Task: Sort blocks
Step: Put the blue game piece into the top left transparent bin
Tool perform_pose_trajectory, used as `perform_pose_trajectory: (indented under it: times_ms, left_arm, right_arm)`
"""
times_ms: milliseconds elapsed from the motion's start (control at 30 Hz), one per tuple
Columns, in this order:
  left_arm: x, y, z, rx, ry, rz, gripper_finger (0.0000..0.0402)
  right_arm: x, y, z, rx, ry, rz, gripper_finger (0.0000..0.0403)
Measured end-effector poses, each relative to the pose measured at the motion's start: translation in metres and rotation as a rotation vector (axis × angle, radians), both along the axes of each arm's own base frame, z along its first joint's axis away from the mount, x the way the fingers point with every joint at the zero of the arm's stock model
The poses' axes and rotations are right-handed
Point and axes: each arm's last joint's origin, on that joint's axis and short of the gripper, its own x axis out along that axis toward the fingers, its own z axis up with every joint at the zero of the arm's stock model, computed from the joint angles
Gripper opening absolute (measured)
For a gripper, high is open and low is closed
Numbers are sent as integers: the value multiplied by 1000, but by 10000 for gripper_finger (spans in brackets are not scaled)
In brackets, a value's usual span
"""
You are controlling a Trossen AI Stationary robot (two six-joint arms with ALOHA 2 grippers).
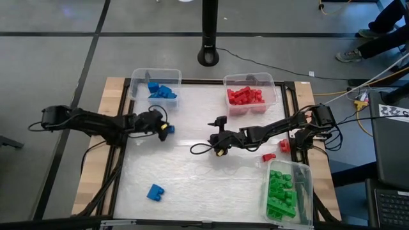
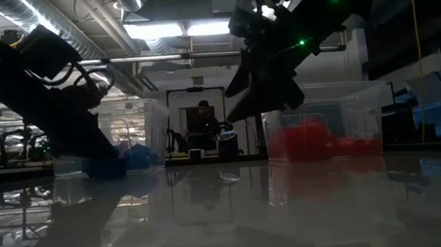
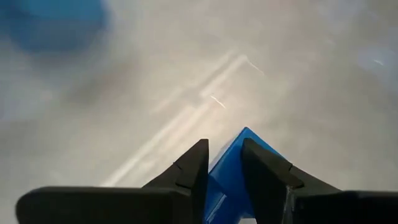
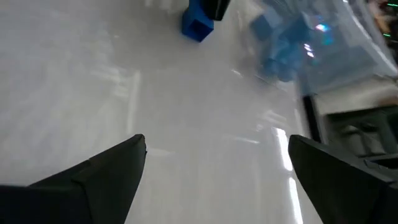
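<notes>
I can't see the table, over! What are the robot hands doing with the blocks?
Left gripper shut on blue block, near blue bin. Right gripper open, empty, mid-table. Loose blue block and two red blocks left. Path clear.

One camera hangs above me, looking straight down on the whole bench [image 1: 211, 172]. Another sits at bench height, facing level across it into the room. The one on my left wrist looks close past my left hand [image 3: 224, 158] at a blue block [image 3: 233, 171]. My right wrist's faces across the bench toward that same block [image 4: 198, 23], which the overhead camera also shows.
</notes>
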Motion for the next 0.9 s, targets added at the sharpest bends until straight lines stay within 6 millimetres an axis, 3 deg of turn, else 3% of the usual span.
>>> perform_pose_trajectory:
  times_ms: [333,533,700,900]
  left_arm:
    - [9,-31,3,-54,-76,-229,86]
    - [28,-39,33,68,-121,-339,86]
    - [26,-47,45,54,99,-393,86]
    - [5,-51,32,73,337,-275,86]
  right_arm:
    - [5,4,5,111,-83,71,392]
    - [10,6,12,237,-201,76,392]
    - [24,10,4,330,-322,127,392]
    - [39,13,-25,364,-401,151,392]
